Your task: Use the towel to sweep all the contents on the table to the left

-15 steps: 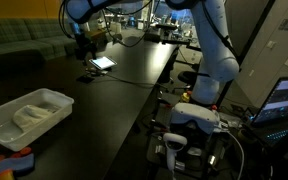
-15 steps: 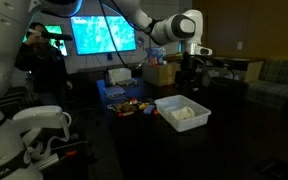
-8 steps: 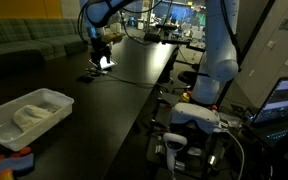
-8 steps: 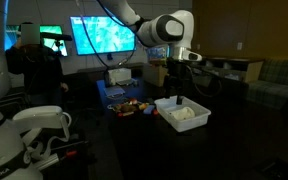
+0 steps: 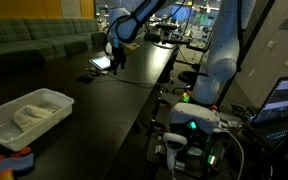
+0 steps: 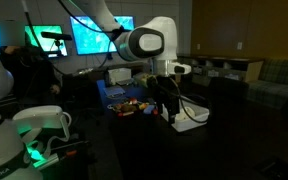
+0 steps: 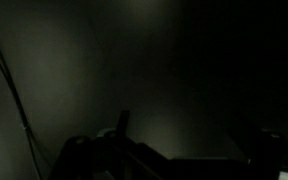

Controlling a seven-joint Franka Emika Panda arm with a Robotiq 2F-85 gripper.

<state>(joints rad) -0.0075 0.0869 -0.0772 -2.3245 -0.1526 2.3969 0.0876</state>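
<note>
A white towel (image 5: 28,116) lies crumpled inside a white plastic bin (image 5: 54,97) on the dark table; in an exterior view the bin (image 6: 196,117) is partly behind the arm. Small colourful objects (image 6: 134,107) lie on the table beside the bin and also show at the frame's lower corner in an exterior view (image 5: 14,160). My gripper (image 5: 115,60) hangs over the table, far from the bin in that view and right in front of it in an exterior view (image 6: 169,104). Nothing shows in its jaws. The wrist view is almost black.
A lit tablet-like device (image 5: 102,63) lies on the table near the gripper. A white box (image 6: 119,77) stands at the back. My white robot base (image 5: 196,115) stands beside the table edge. A person (image 6: 29,70) stands by the screens.
The arm has swung across the table and come lower, from beyond the bin to right in front of it. The bin and the towel have not moved.
</note>
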